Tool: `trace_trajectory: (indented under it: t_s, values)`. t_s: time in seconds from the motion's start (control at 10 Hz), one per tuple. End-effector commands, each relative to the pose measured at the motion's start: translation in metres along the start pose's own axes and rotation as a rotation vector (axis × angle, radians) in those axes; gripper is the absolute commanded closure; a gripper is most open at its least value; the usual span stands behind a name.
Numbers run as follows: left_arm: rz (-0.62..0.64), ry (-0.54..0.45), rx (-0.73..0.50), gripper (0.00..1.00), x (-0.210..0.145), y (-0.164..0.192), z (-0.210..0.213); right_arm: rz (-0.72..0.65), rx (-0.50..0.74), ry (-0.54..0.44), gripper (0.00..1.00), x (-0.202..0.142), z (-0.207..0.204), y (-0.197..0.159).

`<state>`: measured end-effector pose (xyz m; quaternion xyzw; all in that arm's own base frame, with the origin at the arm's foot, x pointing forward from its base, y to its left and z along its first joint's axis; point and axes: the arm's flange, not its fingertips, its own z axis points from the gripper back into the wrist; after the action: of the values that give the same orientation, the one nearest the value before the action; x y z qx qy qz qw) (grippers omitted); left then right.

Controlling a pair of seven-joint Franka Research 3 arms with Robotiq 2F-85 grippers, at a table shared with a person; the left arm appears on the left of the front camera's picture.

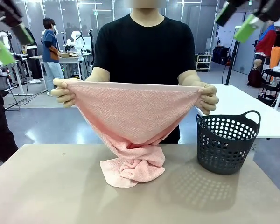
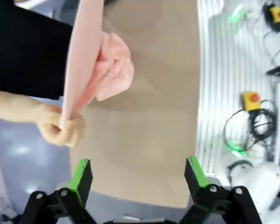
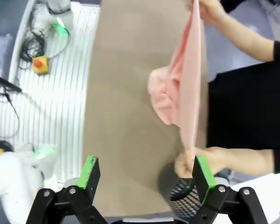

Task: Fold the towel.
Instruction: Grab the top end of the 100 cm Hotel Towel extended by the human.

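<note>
Both my hands are raised off the work. My left gripper (image 2: 137, 169) has its fingers spread wide with nothing between them; in the front view it sits in the upper left corner. My right gripper (image 3: 145, 167) is likewise spread and empty, in the upper right corner of the front view. My judgement: I am moving them in toward the towel the person holds up, to take it.

The towel (image 1: 133, 119) is at centre frame, not in my grasp. The person pinches its top edge at two corners, the left-of-frame hand (image 1: 65, 92) and the right-of-frame hand (image 1: 207, 98), so that edge is taut and level. The cloth narrows downward and its lower end lies bunched on the table (image 1: 46, 186). My reading: the stretch is meant to open the cloth out for folding; no fold is made yet.

A dark perforated basket (image 1: 226, 144) stands at lower right, near the bunched end, not touching it.
</note>
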<state>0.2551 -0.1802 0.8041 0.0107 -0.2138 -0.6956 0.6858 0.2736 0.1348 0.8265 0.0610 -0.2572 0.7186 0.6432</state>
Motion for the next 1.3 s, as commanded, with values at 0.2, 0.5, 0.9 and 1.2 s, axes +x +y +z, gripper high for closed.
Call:
trace_trajectory:
  t_s: [0.2, 0.5, 0.9, 1.2]
  values:
    - [-0.137, 0.056, 0.111, 0.0, 0.024, 0.027, -0.005, 0.086, -0.091, 0.106, 0.0, 0.011, -0.022, -0.032]
    - [-0.119, 0.041, 0.082, 0.0, 0.027, 0.026, -0.009, 0.079, -0.086, 0.098, 0.0, 0.018, -0.018, -0.03]
    - [-0.107, 0.035, 0.07, 0.0, 0.032, 0.044, -0.031, 0.025, -0.076, 0.113, 0.0, 0.022, -0.043, -0.045]
    - [-0.071, 0.088, 0.127, 0.0, 0.049, 0.067, -0.077, -0.095, -0.156, 0.269, 0.0, 0.018, -0.088, -0.061]
